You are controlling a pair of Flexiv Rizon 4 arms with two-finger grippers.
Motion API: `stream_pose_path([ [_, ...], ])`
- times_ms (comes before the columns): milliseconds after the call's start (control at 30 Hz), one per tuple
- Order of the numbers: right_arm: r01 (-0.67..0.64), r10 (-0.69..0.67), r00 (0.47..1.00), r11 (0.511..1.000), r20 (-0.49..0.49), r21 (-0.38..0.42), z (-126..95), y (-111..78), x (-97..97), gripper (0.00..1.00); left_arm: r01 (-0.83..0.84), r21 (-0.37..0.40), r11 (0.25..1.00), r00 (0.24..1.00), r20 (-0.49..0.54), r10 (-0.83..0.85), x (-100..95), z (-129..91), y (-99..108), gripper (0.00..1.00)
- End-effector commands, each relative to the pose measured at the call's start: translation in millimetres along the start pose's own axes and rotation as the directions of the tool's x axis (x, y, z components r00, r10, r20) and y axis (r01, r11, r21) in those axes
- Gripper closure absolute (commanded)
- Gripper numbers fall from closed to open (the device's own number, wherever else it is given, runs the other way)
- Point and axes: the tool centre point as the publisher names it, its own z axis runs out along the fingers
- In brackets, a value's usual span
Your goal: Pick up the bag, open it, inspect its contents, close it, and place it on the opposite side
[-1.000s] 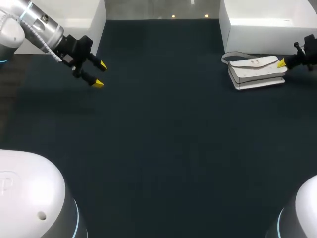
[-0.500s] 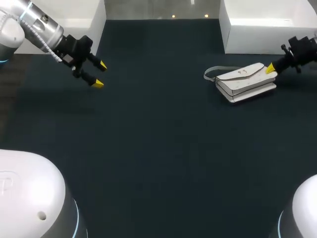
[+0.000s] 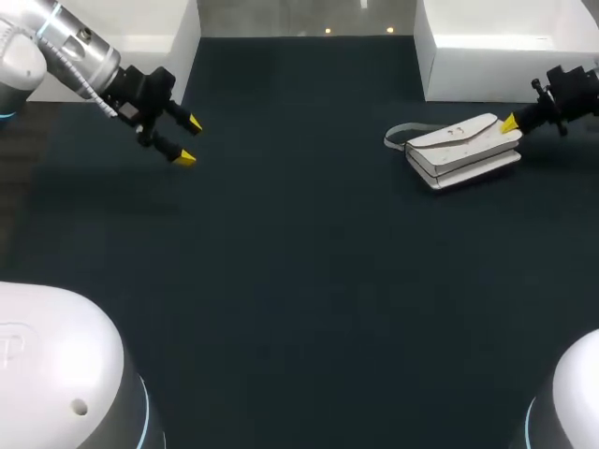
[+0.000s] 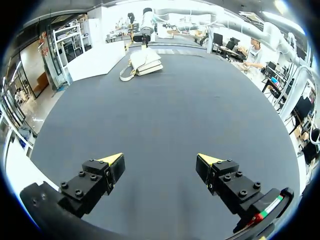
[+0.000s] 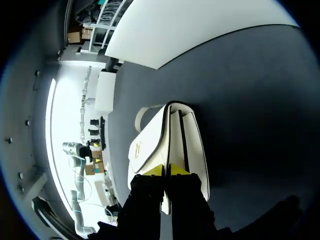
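Frankly, right gripper (image 5: 166, 170) sits pressed together against the end of the white leather flap handbag (image 3: 459, 148), so a lift may lose it; left gripper (image 3: 189, 140) hangs spread.

On the desk (image 3: 299, 281), the bag (image 3: 463, 150) lies flat at the far right, just in front of a box (image 3: 505, 47) on the far right corner. Its strap (image 3: 398, 138) loops out from the end nearer the middle. The right claw (image 3: 510, 123) sits at the bag's opposite end, its 2 fingers pinched together on it. The left claw (image 3: 187, 140), fingers spread, hangs over the far left, well apart from the bag, beside a 2nd box (image 3: 159, 37).
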Motion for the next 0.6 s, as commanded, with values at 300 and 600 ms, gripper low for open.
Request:
stream_pose_path([
  [300, 0.032, -0.04, 0.999, 0.972, -0.03, -0.231, 27, -62.3, 33.4, 1.0, -0.001, 0.004, 1.0, 1.0, -0.001, 0.001, -1.4, 1, 1, 0.0],
  [600, 0.027, -0.029, 1.0, 0.956, -0.003, -0.291, 56, -96.8, 56.6, 1.0, -0.001, 0.004, 1.0, 1.0, -0.001, 0.001, -1.4, 1, 1, 0.0],
])
